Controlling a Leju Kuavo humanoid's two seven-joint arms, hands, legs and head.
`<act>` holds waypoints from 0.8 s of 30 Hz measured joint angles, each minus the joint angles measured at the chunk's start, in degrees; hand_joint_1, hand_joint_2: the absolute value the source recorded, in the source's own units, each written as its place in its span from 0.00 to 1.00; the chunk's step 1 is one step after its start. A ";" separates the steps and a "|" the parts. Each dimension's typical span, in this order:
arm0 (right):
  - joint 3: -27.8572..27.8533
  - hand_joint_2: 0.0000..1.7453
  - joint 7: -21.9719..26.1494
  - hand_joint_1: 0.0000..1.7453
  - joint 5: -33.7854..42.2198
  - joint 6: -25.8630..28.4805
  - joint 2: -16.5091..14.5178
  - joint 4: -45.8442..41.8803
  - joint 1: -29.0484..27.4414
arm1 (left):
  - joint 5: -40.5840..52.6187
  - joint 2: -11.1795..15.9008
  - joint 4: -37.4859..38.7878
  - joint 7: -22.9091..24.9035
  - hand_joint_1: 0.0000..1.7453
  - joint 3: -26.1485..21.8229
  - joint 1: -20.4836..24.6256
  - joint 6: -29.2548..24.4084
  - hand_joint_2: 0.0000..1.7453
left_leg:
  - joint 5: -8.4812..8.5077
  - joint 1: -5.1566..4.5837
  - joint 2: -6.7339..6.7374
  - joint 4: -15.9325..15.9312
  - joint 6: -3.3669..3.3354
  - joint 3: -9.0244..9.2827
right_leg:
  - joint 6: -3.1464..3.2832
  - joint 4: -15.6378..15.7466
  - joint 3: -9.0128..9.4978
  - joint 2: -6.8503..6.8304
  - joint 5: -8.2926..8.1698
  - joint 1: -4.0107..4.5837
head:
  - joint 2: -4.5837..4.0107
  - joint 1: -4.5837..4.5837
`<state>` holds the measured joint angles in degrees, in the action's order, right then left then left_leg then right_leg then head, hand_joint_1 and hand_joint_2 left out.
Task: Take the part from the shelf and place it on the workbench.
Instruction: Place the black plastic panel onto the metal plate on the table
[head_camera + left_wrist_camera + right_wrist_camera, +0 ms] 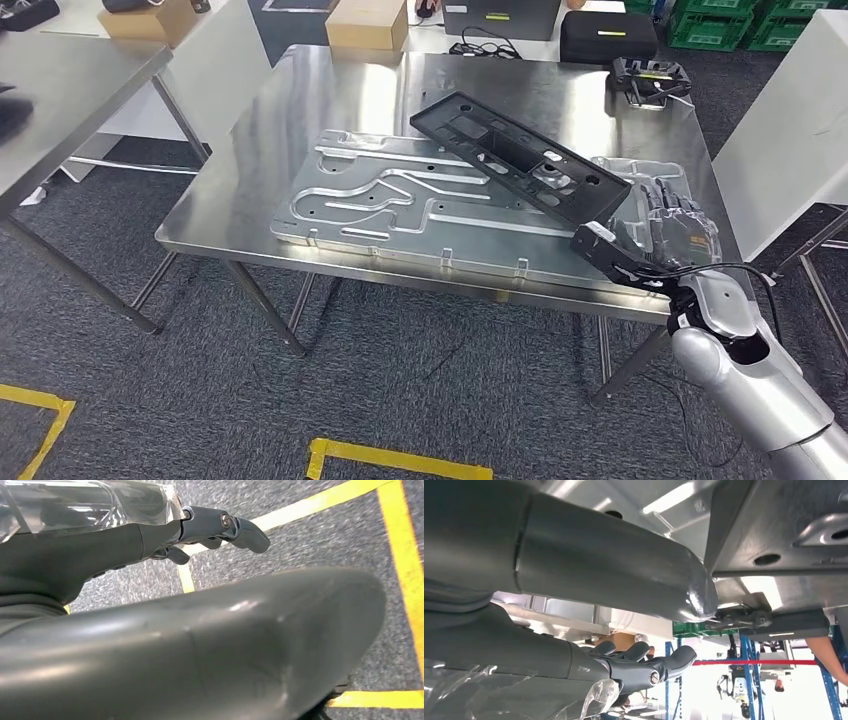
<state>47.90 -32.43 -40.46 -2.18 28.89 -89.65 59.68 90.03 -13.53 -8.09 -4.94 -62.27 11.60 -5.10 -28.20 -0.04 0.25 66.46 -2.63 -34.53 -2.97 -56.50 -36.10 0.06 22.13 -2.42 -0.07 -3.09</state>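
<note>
The black part (520, 158), a long flat plastic frame with cut-out openings, was tilted above the steel surface (300, 85). Its far end was low and its near end was raised, close to the right robot hand (660, 240). Under it lay a big silver metal plate (380, 205) with grooves and holes, flat on the surface and reaching near to the front edge.

The right robot hand was at the right front corner of the surface, with its dark fingers (680, 215) stretched forward and apart over the metal plate. Its thumb (610, 258) pointed toward the raised end of the black part. In the right wrist view, the thumb (624, 565) touched the edge of a grey panel (774, 525) with its tip, while the fingers (649, 665) were spread with nothing between them. Whether the hand really held the part, I could not tell.

The left robot hand (150, 545) hung over the grey carpet (310, 545) with yellow tape lines (400, 555). Its fingers (240, 530) were slightly curled and held nothing.

On the far side of the surface sat a small black device (650, 78).
</note>
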 joint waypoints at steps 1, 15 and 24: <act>-0.17 0.00 -0.04 0.00 -0.15 0.01 0.08 -0.15 0.01 | 0.00 0.01 0.00 0.00 0.00 0.00 0.07 -0.02 0.00 | 0.46 -0.25 -0.01 -4.38 -0.57 2.93 | -0.19 0.00 -0.46 -0.01 -0.49 0.10 | 0.00 -0.01; -0.71 0.00 -0.70 0.00 -2.00 -0.03 1.42 -0.95 -1.63 | -0.09 0.02 0.00 0.20 0.00 0.04 0.10 -0.21 0.00 | 7.43 -1.28 0.09 -11.99 -2.86 0.25 | -2.10 -11.87 -0.17 -0.06 6.01 0.45 | 0.00 0.06; -1.21 0.00 -0.56 0.00 -2.67 -0.19 1.32 -1.31 -1.29 | -0.57 0.01 0.00 0.14 0.00 0.00 0.14 -0.18 0.00 | 5.34 -0.79 -0.85 -6.81 0.26 -4.05 | 0.91 1.83 7.44 -0.57 4.61 0.55 | -0.01 0.03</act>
<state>46.69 -32.99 -43.13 -2.37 30.21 -90.96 58.39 89.46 -13.52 -8.09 -4.80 -62.27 11.74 -5.28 -22.86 -0.84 -0.60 59.65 -2.38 -38.57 -2.06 -54.67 -28.66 -0.50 26.74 -1.87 -0.07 -3.07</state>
